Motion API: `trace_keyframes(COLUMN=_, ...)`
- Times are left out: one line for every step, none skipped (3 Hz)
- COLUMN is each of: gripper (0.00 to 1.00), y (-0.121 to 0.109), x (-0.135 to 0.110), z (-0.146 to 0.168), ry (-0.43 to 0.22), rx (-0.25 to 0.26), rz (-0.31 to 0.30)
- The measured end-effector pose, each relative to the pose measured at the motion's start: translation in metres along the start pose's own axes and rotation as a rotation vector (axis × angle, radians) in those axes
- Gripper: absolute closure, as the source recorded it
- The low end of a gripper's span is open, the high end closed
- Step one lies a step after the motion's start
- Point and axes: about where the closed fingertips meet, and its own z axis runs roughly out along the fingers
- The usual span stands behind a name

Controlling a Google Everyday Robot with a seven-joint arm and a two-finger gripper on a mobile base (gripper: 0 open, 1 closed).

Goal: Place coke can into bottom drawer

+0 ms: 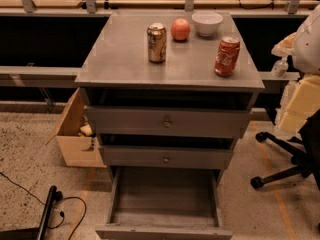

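The coke can (227, 56), red with white script, stands upright at the right front of the grey cabinet top (120, 59). The bottom drawer (164, 199) is pulled open below the two knobbed drawers, and its tray shows nothing inside. My arm's white and cream body comes in at the right edge, and the gripper (296, 108) hangs there, to the right of the can and beyond the cabinet's side, touching nothing.
A gold can (156, 43), a red apple (180, 29) and a white bowl (207, 23) stand on the cabinet top. An open cardboard box (75, 134) sits on the floor at the left. A black office chair base (282, 159) is at the right. A cable (30, 194) lies at the lower left.
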Motion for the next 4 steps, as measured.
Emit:
trace_keyframes(gripper=0.0, y=-0.002, x=0.001, z=0.001, ry=-0.012, rx=0.002, rz=0.007)
trace_keyframes(gripper=0.0, y=-0.022, x=0.007, z=0.01, ry=-0.116, rx=0.014, rz=0.064)
trace_keyframes(gripper=0.0, y=-0.048, x=0.012, z=0.023, ry=-0.264, rx=0.04, rz=0.093)
trace_keyframes(gripper=0.0, y=-0.08, x=0.015, z=0.043, ry=-0.432, rx=0.085, rz=0.13)
